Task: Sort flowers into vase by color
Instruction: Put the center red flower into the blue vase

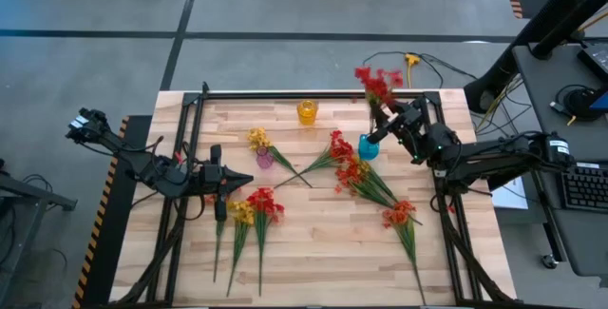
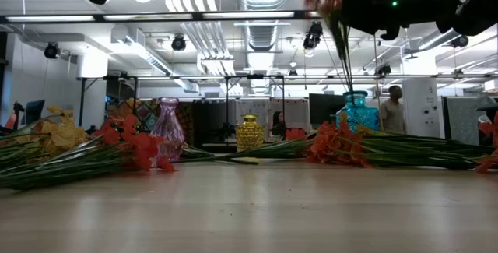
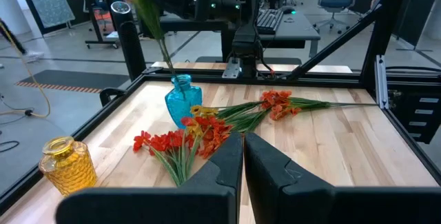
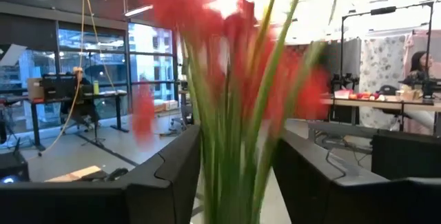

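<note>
The right gripper (image 1: 391, 119) hangs above the blue vase (image 1: 368, 146) at about 2 o'clock on the table (image 1: 313, 252). Its fingers (image 4: 165, 176) stand apart on either side of the red flower's (image 1: 378, 83) stems, which rise between them with gaps showing on both sides; whether they touch the stems cannot be told. That flower stands in the blue vase, its stem leaning and its blossoms well above the vase mouth.

The left gripper (image 1: 220, 178) waits at about 9 o'clock, its fingers (image 3: 220, 172) clenched together on nothing.

A yellow vase (image 1: 306, 111) stands near 12 o'clock and is empty. A purple vase (image 1: 264, 158) sits left of centre with a yellow flower (image 1: 257, 139) at it; the stem lies on the table, not inside.

Loose flowers lie flat on the table: a red and orange bunch (image 1: 350, 169) just beside the blue vase toward the centre, an orange one (image 1: 399, 215) near 4 o'clock, and a red and yellow group (image 1: 253, 209) near 7 o'clock, just beside the left gripper.

No brand, label or writing can be read anywhere.
</note>
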Controlling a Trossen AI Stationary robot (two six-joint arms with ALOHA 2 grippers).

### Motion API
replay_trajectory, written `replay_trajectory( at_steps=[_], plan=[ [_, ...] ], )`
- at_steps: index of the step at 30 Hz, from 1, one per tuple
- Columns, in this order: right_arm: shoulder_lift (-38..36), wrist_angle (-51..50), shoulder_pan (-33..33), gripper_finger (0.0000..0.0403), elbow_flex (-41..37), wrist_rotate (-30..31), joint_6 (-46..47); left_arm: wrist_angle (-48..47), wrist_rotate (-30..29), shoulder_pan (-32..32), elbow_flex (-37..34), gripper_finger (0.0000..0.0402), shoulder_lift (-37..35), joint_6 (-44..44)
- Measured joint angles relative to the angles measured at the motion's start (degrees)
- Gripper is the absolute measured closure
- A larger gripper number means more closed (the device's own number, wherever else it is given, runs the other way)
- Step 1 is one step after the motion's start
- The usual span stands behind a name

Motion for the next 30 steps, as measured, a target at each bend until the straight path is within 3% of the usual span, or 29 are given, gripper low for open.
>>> replay_trajectory(
  at_steps=[8,16,24,30],
  plan=[
    [-1.27,-5.47,0.0,0.0199,0.0,-0.02,4.29,0.0,0.0,0.01,0.0,0.0402,0.01,0.0],
    [-5.35,-17.01,1.01,0.0158,3.18,0.04,7.83,0.0,0.0,-0.01,0.0,0.0402,-0.01,0.0],
    [-9.39,-45.41,1.26,0.0122,12.25,1.06,16.7,0.0,0.01,0.01,0.0,0.0402,0.01,-0.01],
    [-9.67,-70.0,1.25,0.0119,21.69,3.23,25.6,0.0,0.02,0.0,0.0,0.0402,-0.01,-0.02]
  ],
)
